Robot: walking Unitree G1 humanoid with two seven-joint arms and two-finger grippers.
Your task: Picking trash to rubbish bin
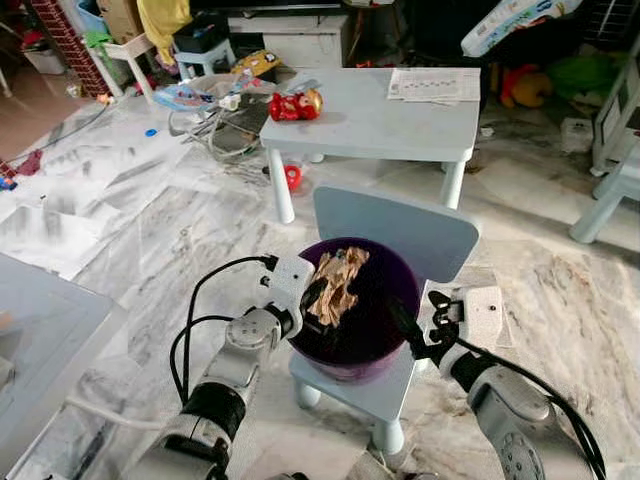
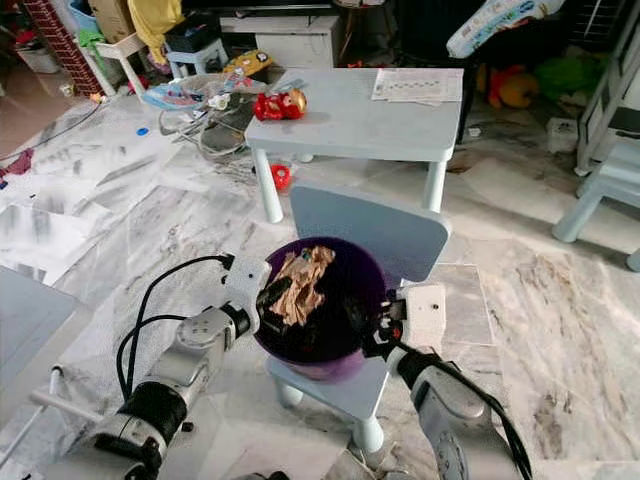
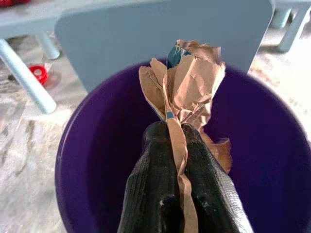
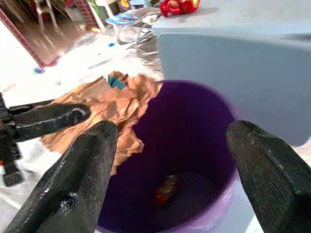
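The left gripper [image 1: 318,292] is clamped on a crumpled brown paper wrapper [image 1: 337,284], holding it over the open mouth of the purple bin [image 1: 385,340] from about 9 o'clock. The bin stands on a small pale-blue chair [image 1: 400,232]. The right gripper [image 1: 405,325] sits at the bin's 3 o'clock rim, fingers spread wide and holding nothing.

Even daylight fills the room; my head views are sharp, and the marble floor [image 1: 150,210] shines pale at my left. The far room behind the table [image 1: 400,125] sits dim. My right wrist view is soft, its bright corner washed out, my near fingers [image 4: 73,194] blurred.
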